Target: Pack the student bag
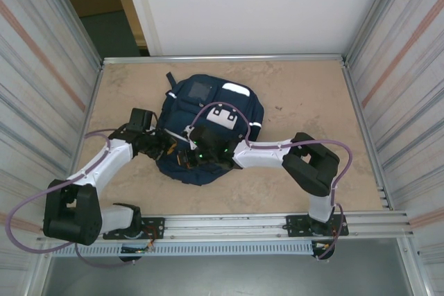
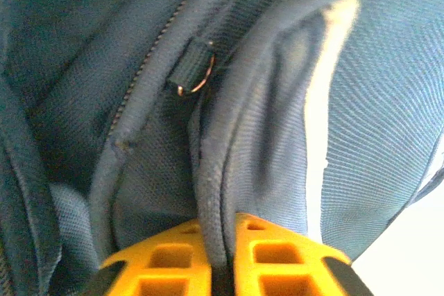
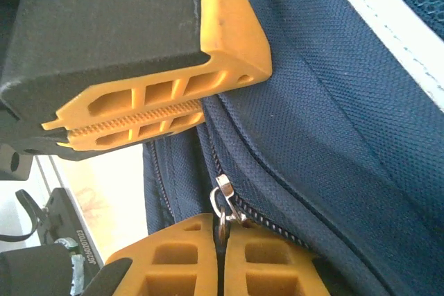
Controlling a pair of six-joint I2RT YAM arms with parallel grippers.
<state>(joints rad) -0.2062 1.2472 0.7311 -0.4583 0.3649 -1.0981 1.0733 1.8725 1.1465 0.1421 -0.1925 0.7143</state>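
Fingers (image 2: 173, 261) of my left gripper (image 2: 220, 237) are pressed together on a raised ridge of navy fabric, a seam of the student bag (image 2: 374, 136) that runs up from between them. Higher on the cloth sits a small dark tab with a thin wire ring (image 2: 195, 68), beside a line of zipper teeth.

My right gripper (image 3: 220, 230) is closed too, pinching the metal zipper pull (image 3: 223, 199) at its tips, with the zipper (image 3: 277, 223) running off to one side. Seen from that wrist, my left gripper's shut fingers hang close above, just beside the same seam.

From above, both my forearms reach inward from opposite sides, elbows bent out wide, and the wrists meet over the near part of the bag. The bag lies flat on the tan table (image 1: 305, 102), about midway across, with its grey square patch (image 1: 200, 89) toward the far end.
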